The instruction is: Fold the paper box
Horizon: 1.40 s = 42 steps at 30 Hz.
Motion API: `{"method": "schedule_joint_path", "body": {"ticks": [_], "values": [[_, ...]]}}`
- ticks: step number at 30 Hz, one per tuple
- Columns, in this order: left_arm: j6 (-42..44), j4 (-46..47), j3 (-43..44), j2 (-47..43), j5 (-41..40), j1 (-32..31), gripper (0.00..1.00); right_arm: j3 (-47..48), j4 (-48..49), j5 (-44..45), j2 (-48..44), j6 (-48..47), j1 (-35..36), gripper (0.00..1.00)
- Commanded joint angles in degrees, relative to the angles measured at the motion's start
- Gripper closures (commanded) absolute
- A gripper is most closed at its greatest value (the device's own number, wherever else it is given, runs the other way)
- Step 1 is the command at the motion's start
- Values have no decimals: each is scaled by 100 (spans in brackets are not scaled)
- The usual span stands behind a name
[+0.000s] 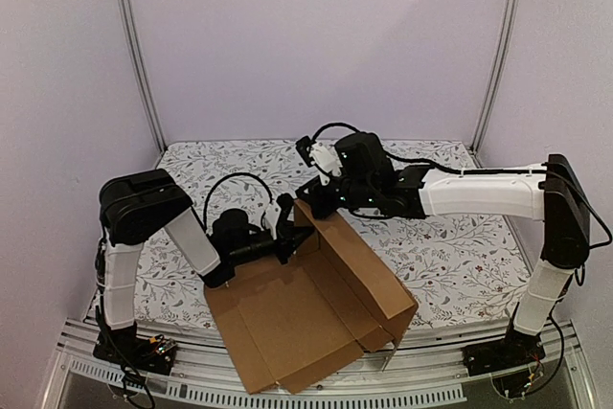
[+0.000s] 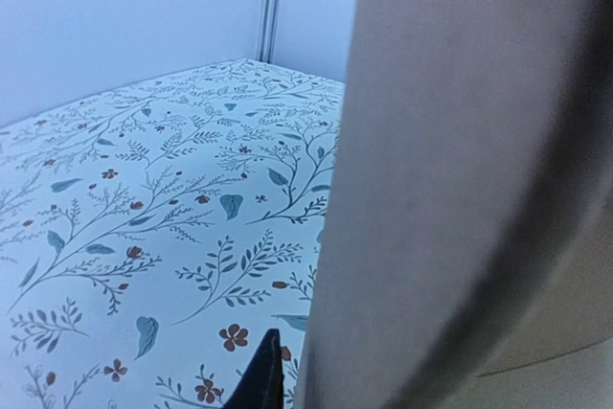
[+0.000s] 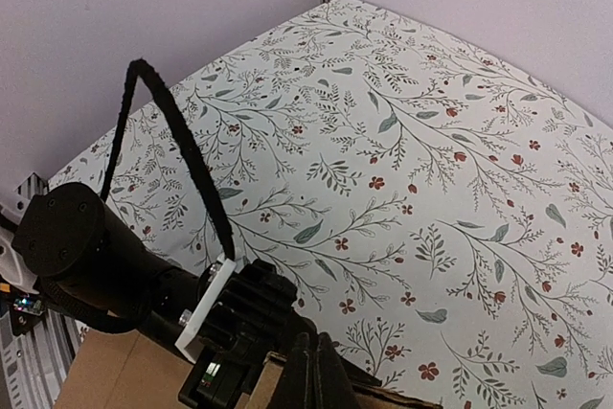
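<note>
The paper box lies at the near edge of the counter, about midway along it. Its nearest corner hangs out past that edge. The base panel lies flat and open, and the long panel on its right side stands up at a slant, leaning rather than upright.

My left claw is at the far end of the raised panel, just below my right claw. In its own camera, cardboard fills the right half of the view and one dark fingertip shows just beside it. This claw is nearly closed, but I cannot tell whether it has a hold.

My right claw is at the far top corner of the raised panel. In its own camera the fingers look drawn close together right at the cardboard rim, but the contact is cut off at the bottom of the view, so I cannot tell whether they pinch it. Beyond both claws the patterned counter runs to its far edge.

I see three risks. The overhanging corner gives the box little support, so a push toward me could tip it off the near edge. If my hold on the raised panel is only a touch, the panel may spring back flat. My claws also sit close together, so an uneven pull could twist the sheet or knock them into each other.
</note>
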Motion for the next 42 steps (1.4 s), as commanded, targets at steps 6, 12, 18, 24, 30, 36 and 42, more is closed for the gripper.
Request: {"method": "schedule_joint_path", "body": {"ticks": [6, 12, 18, 24, 30, 36, 42], "values": [[176, 971, 30, -186, 7, -14, 100, -252, -669, 82, 199, 59, 59, 100], [408, 972, -101, -322, -311, -122, 100, -306, -679, 167, -109, 113, 50, 88], [642, 971, -357, -518, -1022, -217, 100, -377, -899, 432, -661, 47, 52, 74], [750, 972, -548, -704, -1904, -275, 100, -561, -1269, 789, -1379, -51, 50, 64], [546, 689, -701, -1006, -2803, -299, 100, -714, -1953, 1282, -2098, -185, 53, 59], [476, 224, -796, -1224, -3602, -422, 100, -838, -2617, 1800, -2815, -236, 53, 57], [325, -449, -871, -1636, -4606, -683, 100, -884, -3241, 2236, -3237, -314, 41, 69]]}}
